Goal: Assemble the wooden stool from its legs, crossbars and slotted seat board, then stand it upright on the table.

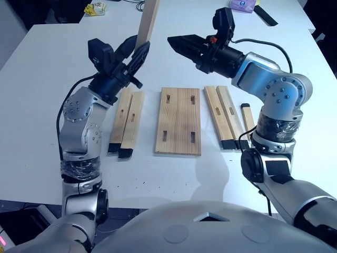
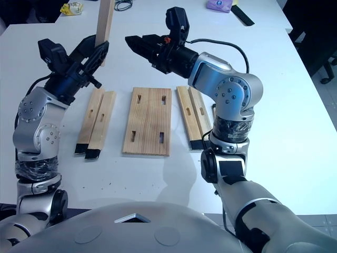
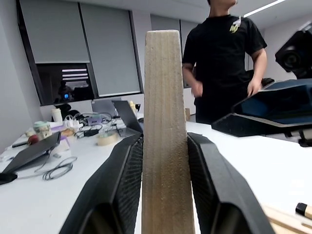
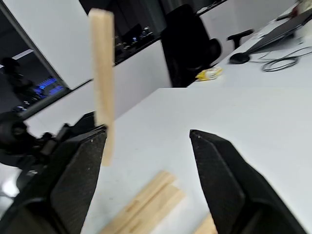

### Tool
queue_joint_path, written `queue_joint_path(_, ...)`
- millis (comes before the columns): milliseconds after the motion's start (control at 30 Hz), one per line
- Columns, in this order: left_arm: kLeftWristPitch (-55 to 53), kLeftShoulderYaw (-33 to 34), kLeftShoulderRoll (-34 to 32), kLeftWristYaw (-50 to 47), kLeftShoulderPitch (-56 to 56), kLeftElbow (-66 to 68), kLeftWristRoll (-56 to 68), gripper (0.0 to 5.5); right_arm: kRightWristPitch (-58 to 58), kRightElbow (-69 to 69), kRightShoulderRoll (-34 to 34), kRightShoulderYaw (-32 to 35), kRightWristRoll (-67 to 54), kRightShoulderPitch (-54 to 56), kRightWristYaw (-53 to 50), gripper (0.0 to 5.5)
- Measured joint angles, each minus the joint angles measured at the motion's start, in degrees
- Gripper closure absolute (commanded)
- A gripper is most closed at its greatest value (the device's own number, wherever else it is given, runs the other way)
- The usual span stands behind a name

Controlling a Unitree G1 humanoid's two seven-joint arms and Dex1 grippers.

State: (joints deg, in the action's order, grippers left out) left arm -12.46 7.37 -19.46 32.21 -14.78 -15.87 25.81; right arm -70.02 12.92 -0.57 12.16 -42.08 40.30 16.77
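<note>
Spreading across most of the head views, the white worktop carries the slotted seat board flat at the centre of the frame, long axis running from top to bottom. A left pair of legs lies just left of it and a right pair of legs just right, both roughly parallel to the board and apart from it. A short piece with a dark tip lies beside the right pair.

None of these is in hand. The part that matters is the wooden bar at the upper centre-left of the frame, raised well above the worktop with its long axis close to upright. The left end effector pinches its lower end, one finger pressed on each side.

The right end effector sits at the upper centre, just right of the bar and apart from it, about level with the bar's lower part. Its fingers are partly open with nothing between them and point toward the bar. From its wrist, the bar lines up with one finger, not with the middle of the gap. A handover, if that comes next, would likely need the right arm to shift sideways first.
</note>
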Motion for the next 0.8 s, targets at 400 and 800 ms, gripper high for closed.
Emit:
queue_joint_path(400,0.4,-3.0,0.9,-0.6,4.6,-2.5,-0.5,4.18,-1.3,-1.5,7.2,5.7,-5.5,3.4,-10.5,2.35)
queue_joint_path(800,0.3,-5.6,1.9,-0.6,4.9,-3.9,-0.7,4.18,0.0,-3.9,7.4,5.9,-10.4,3.6,-17.0,2.35)
